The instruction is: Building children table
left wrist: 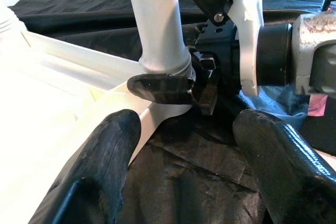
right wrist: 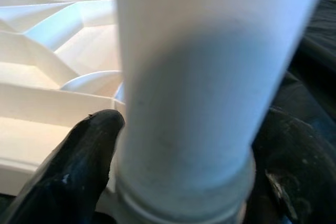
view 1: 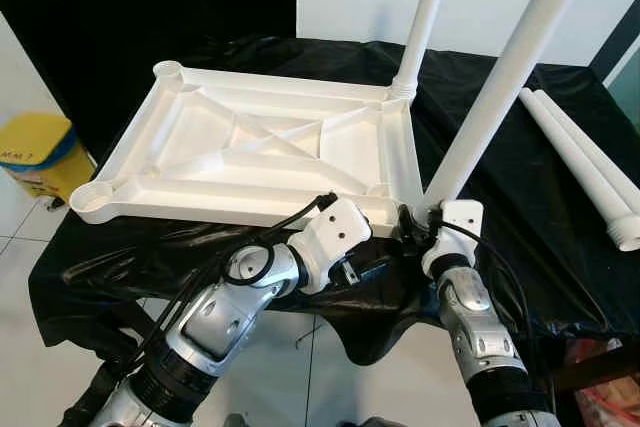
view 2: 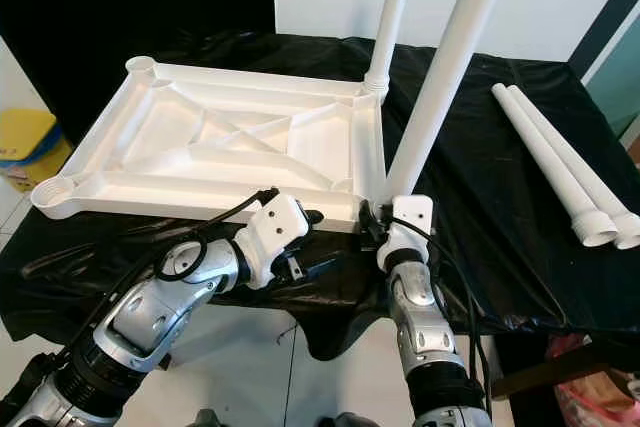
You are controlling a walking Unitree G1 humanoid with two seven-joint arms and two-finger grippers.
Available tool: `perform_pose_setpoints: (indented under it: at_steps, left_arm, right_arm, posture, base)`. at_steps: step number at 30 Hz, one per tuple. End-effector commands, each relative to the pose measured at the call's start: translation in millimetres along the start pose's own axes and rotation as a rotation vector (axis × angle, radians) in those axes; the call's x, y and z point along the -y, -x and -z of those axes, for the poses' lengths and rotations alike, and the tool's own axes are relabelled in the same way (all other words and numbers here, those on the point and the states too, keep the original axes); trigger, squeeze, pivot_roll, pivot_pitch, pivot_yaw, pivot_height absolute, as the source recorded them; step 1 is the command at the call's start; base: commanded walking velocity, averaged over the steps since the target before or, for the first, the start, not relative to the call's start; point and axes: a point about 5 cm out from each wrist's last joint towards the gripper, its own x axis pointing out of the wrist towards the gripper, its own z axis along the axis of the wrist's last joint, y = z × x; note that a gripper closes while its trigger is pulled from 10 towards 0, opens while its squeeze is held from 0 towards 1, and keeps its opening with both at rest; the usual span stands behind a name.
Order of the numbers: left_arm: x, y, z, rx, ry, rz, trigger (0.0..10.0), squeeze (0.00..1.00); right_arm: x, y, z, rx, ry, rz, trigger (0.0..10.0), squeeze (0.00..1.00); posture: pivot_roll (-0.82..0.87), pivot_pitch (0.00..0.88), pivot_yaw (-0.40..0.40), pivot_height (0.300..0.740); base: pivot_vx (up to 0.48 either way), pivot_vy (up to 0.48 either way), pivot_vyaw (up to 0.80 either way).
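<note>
The upturned white tabletop (view 1: 250, 152) lay on the black-draped table (view 1: 520, 177), and I had my right gripper (view 1: 418, 219) clamped round the base of the near-corner leg (view 1: 500, 97). My left gripper (left wrist: 178, 145) hung open beside that corner, while two spare legs (view 2: 560, 182) lay to the right.

The upturned tabletop (view 1: 250, 152) is plain white, and so are the two standing legs (view 1: 500, 87) and the two loose legs (view 1: 590, 172). A glossy black sheet (view 1: 520, 207) covers the worktop. The bin (view 1: 40, 152) is yellow. Both arms are silver with white wrists and black claw fingers (left wrist: 107, 166)
</note>
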Motion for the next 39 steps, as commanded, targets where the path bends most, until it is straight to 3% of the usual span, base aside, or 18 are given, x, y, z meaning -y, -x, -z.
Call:
perform_pose_setpoints:
  at_steps: [1,7,9,10,18,26,27,29,30,38,39]
  left_arm:
    - [3.0,-2.0,1,-0.004,-0.010,0.035,10.0,0.00]
    - [1.9,-4.8,1,-0.001,-0.023,0.034,10.0,0.00]
    - [1.9,-4.8,1,-0.001,-0.023,0.034,10.0,0.00]
    - [1.5,-4.7,2,-0.003,-0.024,0.034,10.0,0.00]
    - [0.3,-4.4,2,-0.004,-0.036,0.039,10.0,0.00]
    - [0.1,-2.9,1,-0.007,-0.039,0.040,10.0,0.00]
    - [1.2,-2.3,1,-0.007,-0.036,0.042,10.0,0.00]
    - [1.2,-2.3,1,-0.007,-0.036,0.042,10.0,0.00]
    - [2.8,-2.1,1,-0.007,-0.033,0.045,10.0,0.00]
    - [4.9,-0.7,1,-0.009,-0.024,0.054,10.0,0.00]
    - [4.8,-0.4,1,-0.009,-0.023,0.055,10.0,0.00]
  right_arm:
    - [2.2,2.6,3,-0.009,-0.011,-0.019,10.0,1.00]
    - [17.6,0.3,-4,0.013,0.054,-0.192,10.0,1.00]
    - [17.6,0.3,-4,0.013,0.054,-0.192,10.0,1.00]
    - [19.9,-1.3,-7,0.024,0.076,-0.219,10.0,0.00]
    - [25.5,-17.0,-16,0.044,0.136,-0.340,10.0,0.00]
    - [24.6,-25.7,-17,0.035,0.150,-0.357,10.0,0.00]
    - [25.2,-26.0,-15,0.028,0.149,-0.359,1.6,0.00]
    - [25.2,-26.0,-15,0.028,0.149,-0.359,1.6,0.00]
    - [26.4,-25.4,-13,0.017,0.148,-0.359,0.0,0.00]
    - [32.5,-18.2,0,-0.027,0.117,-0.332,0.0,0.00]
    - [33.5,-17.0,2,-0.039,0.124,-0.318,10.0,0.00]
  posture:
    - [0.02,0.036,-0.087,0.740]
    - [0.02,0.011,-0.088,0.740]
    - [0.02,0.011,-0.088,0.740]
    - [0.02,0.002,-0.088,0.740]
    - [0.03,0.000,-0.081,0.740]
    - [0.04,0.003,-0.074,0.740]
    - [0.04,0.018,-0.065,0.740]
    - [0.04,0.018,-0.065,0.740]
    - [0.05,0.024,-0.065,0.740]
    - [0.04,0.039,-0.067,0.740]
    - [0.04,0.042,-0.066,0.740]
  base:
    - [0.000,0.000,0.00]
    - [0.000,0.000,0.00]
    - [0.000,0.000,0.00]
    - [0.000,0.000,0.00]
    - [0.000,0.000,0.00]
    - [0.000,0.000,0.00]
    - [0.000,0.000,0.00]
    - [0.000,0.000,0.00]
    - [0.000,0.000,0.00]
    - [0.000,0.000,0.00]
    - [0.000,0.000,0.00]
